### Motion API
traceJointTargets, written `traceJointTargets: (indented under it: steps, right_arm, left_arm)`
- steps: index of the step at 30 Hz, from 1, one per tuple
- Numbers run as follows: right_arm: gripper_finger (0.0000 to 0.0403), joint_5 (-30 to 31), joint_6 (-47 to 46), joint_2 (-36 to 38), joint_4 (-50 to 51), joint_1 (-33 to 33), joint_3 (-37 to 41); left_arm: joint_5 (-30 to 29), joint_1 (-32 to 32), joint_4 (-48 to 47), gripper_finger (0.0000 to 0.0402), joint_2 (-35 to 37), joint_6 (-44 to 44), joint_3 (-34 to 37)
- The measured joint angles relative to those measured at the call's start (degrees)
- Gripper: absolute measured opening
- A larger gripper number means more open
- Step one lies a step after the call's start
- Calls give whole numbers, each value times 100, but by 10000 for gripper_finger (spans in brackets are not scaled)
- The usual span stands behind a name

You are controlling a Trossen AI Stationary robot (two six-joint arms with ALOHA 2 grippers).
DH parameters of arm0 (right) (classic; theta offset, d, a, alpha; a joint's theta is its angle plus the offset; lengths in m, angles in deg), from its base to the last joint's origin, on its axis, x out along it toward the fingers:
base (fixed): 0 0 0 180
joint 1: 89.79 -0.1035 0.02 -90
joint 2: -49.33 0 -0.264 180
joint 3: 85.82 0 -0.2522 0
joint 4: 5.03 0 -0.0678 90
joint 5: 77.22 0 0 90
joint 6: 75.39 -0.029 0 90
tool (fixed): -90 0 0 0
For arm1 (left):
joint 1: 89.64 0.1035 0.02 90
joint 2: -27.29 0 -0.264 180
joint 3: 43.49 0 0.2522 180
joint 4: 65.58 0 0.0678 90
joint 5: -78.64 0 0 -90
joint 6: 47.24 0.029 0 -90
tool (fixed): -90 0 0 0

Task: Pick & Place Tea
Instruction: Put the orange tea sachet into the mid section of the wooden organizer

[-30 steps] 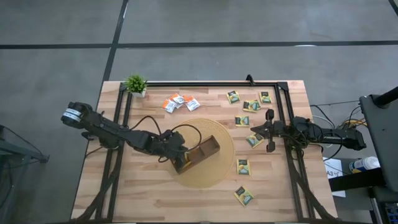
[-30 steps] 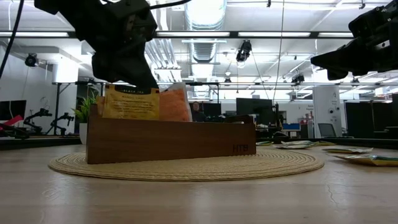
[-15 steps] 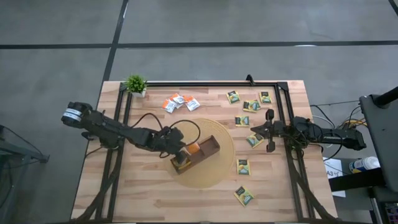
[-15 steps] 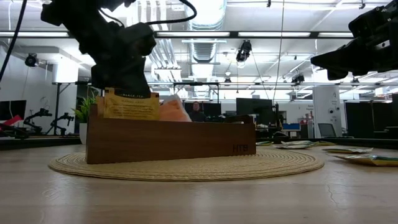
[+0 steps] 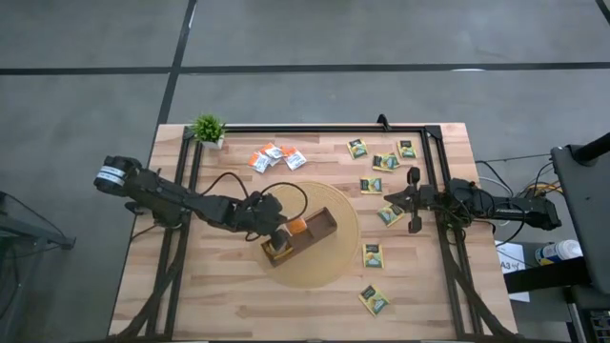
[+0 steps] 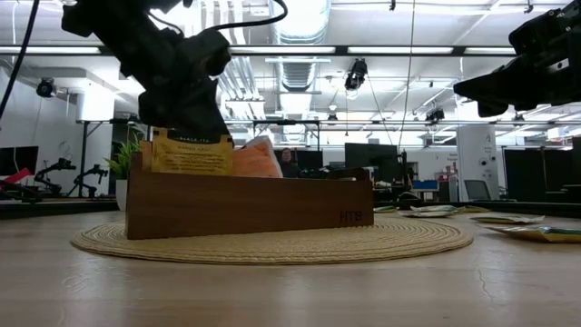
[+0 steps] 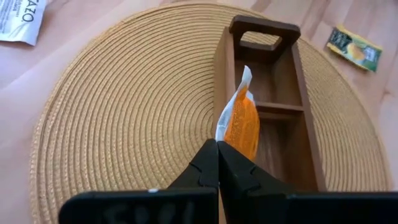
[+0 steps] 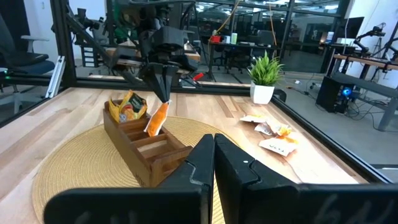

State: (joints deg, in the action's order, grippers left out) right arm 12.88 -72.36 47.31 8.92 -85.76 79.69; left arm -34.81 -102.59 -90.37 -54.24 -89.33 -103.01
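Left gripper (image 5: 278,235) stood over the long brown wooden tray (image 5: 303,235) on the round woven straw mat (image 5: 329,255); its fingers were pressed fully together on the top edge of an orange paper tea sachet (image 7: 241,118), which hung tilted into the tray's middle compartment; a yellow-orange sachet (image 6: 191,153) stood upright in the end compartment nearest that gripper. Right gripper (image 5: 386,202) hovered above the table's right side, well apart from the tray; its fingers were closed, holding nothing. Loose sachets lay on the light wooden table (image 5: 219,305): a white-and-orange group (image 5: 276,157) near the small green potted plant (image 5: 208,129); dark green-and-yellow ones (image 5: 374,255) scattered right of the mat.
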Motion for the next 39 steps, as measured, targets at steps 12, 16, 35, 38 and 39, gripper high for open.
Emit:
traceJointTargets:
  steps: [12,16,35,38,39]
  right_arm:
    - [9,0,0,0,-1,0,-1]
    - [9,0,0,0,-1,0,-1]
    - [9,0,0,0,-2,0,0]
    - [9,0,0,0,-1,0,-1]
    - [9,0,0,0,-2,0,0]
  left_arm:
    - [52,-2,-135,0,0,46,2]
    - [192,-24,-81,0,0,-172,17]
    - [-22,-24,-1,0,0,562,17]
    - [-22,-28,0,2,0,562,17]
    - [-22,-28,-4,5,0,562,17]
